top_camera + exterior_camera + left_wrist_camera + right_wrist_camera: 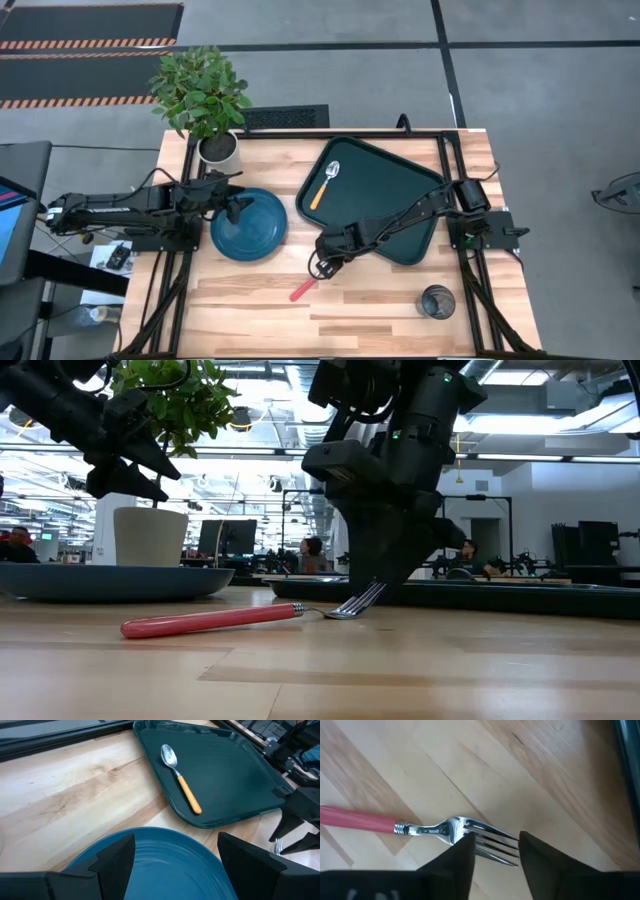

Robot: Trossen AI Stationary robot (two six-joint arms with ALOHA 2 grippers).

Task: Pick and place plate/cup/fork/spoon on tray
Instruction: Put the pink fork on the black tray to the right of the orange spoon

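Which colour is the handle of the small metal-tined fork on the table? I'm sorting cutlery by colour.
Red; the fork shows it best in the low view.

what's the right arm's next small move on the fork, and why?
Probably close the fingers. The right gripper is open and straddles the tines of the fork, which lies flat on the table beside the tray, not yet gripped.

Fork (427, 827) lies flat on wood table (530, 775), red handle w/ silver tines. Right gripper (495, 851) fingers apart, straddling the tines. Dark tray edge (631, 755) at corner.
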